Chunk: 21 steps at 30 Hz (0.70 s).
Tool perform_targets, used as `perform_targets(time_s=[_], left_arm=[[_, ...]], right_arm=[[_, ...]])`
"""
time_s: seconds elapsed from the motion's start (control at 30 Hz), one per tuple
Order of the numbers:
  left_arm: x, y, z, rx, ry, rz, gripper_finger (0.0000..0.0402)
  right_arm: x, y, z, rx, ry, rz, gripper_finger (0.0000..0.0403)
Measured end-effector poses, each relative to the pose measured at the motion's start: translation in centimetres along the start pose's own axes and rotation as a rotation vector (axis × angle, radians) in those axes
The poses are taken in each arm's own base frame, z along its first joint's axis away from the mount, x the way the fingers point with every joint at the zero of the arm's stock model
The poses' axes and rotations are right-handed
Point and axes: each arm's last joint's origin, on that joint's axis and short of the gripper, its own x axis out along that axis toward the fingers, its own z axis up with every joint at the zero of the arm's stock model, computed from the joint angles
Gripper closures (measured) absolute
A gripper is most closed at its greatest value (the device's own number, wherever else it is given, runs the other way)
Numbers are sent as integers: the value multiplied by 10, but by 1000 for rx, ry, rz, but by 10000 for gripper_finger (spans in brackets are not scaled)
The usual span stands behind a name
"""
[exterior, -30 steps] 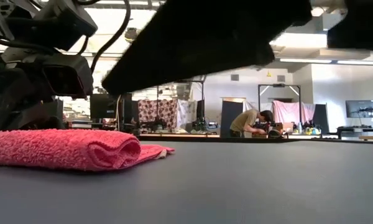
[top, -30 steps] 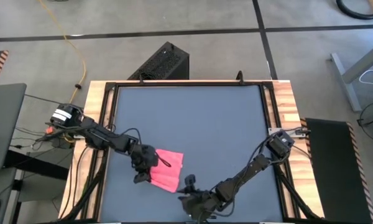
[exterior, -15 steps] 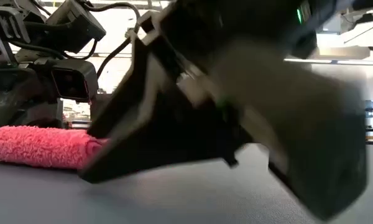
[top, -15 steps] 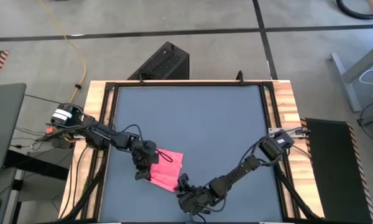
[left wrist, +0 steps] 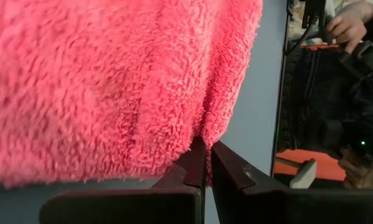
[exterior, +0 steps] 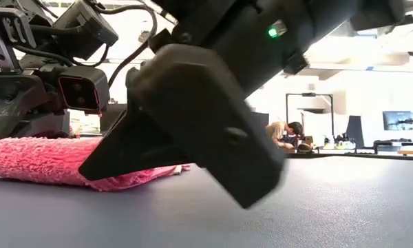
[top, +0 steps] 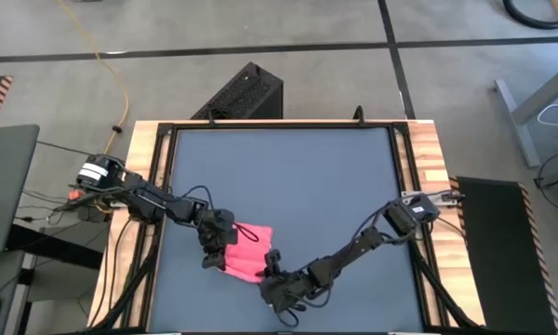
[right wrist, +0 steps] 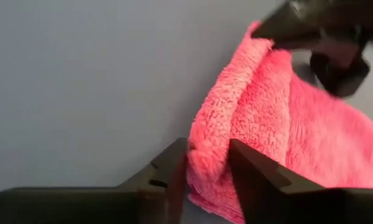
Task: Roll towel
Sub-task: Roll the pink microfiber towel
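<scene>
The bright pink towel (top: 246, 249) lies folded on the dark grey tabletop (top: 298, 177), near its front left. It also shows in the low view (exterior: 48, 162). My left gripper (top: 216, 251) stands at the towel's left side, shut on its edge (left wrist: 206, 149). My right gripper (top: 272, 264) is at the towel's near right end, and its fingers close on a thick fold (right wrist: 208, 155). In the low view the right gripper (exterior: 193, 131) fills the foreground and hides part of the towel. My left gripper pinches a bit of the towel's edge (left wrist: 202, 134) between its two shut fingers, at their tips. It comes from the table's left side, slanting down. The towel lies on the table. My right gripper has a thick, several-layered fold at the towel's end (right wrist: 206, 146) between its two fingers (right wrist: 174, 165). It comes low from the table's near right. The towel rests on the table there.
The wooden table frame (top: 428, 158) runs round the grey top. A black box (top: 245, 93) stands on the floor beyond the far edge. A person (exterior: 282, 134) works far back in the room. Bare tabletop lies to the far side and right.
My right gripper has gone toward the table's left and far side, down to the towel's near right end, and now has the fold between its fingers. My left gripper has stayed at the towel's left edge. The towel's right part is drawn in a little.
</scene>
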Motion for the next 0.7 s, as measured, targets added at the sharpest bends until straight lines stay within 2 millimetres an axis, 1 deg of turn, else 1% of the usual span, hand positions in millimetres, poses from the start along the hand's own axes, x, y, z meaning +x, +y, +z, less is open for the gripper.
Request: perform_targets(time_s=[0.1,0.2,0.23,0.5,0.7], left_arm=[[0,0,0,13,0,-2,401],[0,0,0,46,-1,3,400],[0,0,0,58,0,3,397],[2,-1,-6,133,51,4,359],[6,-7,-12,218,78,11,354]], right_arm=[[2,-4,-1,73,5,-2,309],[4,-6,-2,147,16,50,367],[6,-7,-3,177,21,77,380],[14,-16,-25,458,26,186,375],[22,-27,-37,644,-13,310,381]])
